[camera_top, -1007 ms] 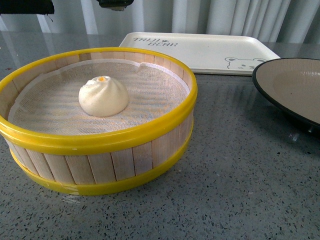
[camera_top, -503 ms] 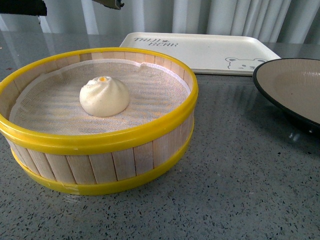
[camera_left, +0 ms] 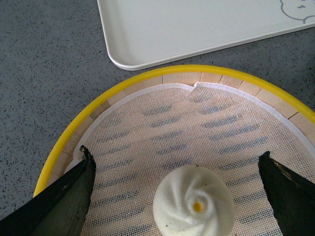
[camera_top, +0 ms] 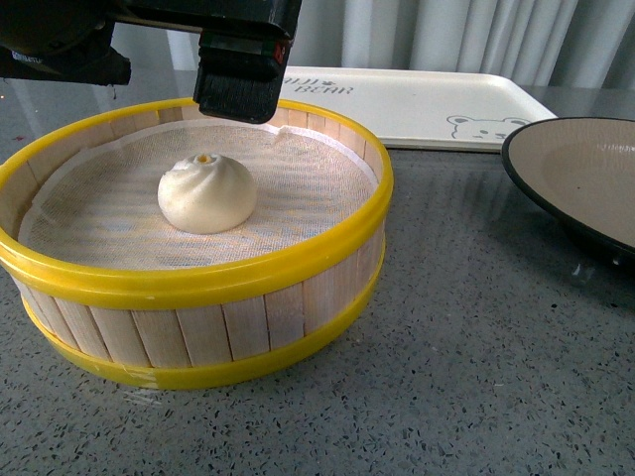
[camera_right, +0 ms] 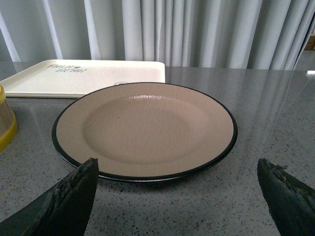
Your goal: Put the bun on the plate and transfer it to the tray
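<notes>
In the steamer basket point(camera_top: 198, 288): one bun point(camera_top: 206, 193), upright on the white mesh cloth point(camera_top: 308, 188), orange dot on top, a little left of the middle, touching only the cloth.
Steamer basket: round, wooden slats, yellow bands at top and bottom; it stands on the grey speckled table point(camera_top: 476, 347) at my near left.
Plate point(camera_top: 585, 169): black rim, tan inside, to the right of the basket and apart from it; my right wrist view shows its inside plain from rim to rim.
Tray point(camera_top: 417, 104): cream-white, flat on the table behind the basket and the plate; bear face at its near right corner, dark lettering at its left end.
My left gripper point(camera_left: 175, 153): hanging over the far part of the basket, fingers spread wide; the bun lies below and between them, untouched.
My right gripper point(camera_right: 177, 161): low over the table on the near side of the plate, fingers spread wide, clasping nothing.
In the way: the basket's wall rings the bun; in the front view my left gripper covers part of the tray's lettering.
Curtain point(camera_right: 197, 29): pale folds behind the table.
</notes>
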Controlling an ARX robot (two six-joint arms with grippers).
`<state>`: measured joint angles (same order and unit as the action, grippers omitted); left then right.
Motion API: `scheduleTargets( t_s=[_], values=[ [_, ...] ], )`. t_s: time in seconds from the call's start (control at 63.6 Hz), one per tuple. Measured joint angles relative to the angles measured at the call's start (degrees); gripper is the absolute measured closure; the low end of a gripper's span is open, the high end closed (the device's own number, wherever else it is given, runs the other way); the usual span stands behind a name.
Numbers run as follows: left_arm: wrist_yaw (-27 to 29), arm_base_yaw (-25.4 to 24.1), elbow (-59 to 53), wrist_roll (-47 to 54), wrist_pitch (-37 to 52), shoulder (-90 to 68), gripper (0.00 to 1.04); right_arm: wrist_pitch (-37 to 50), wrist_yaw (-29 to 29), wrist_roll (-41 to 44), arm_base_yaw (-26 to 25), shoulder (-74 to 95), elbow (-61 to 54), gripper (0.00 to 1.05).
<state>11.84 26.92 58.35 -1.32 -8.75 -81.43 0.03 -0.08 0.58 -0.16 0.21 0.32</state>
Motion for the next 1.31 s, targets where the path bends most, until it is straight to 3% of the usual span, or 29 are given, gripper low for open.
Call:
scheduleTargets(
  t_s=[0.96,1.18,1.306],
  values=[
    [0.17,2.75,-2.34,1.33,-1.51,-1.18,0.07,0.0,0.0,0.0,0.0,0.0,0.0,0.09],
    [-0.07,3.21,-2.51,1.46,-1.49,-1.49,0.4,0.0,0.0,0.0,0.0,0.0,0.0,0.09],
    [-0.2,3.21,-2.56,1.44,-1.49,-1.55,0.65,0.0,0.0,0.0,0.0,0.0,0.0,0.09]
  ],
)
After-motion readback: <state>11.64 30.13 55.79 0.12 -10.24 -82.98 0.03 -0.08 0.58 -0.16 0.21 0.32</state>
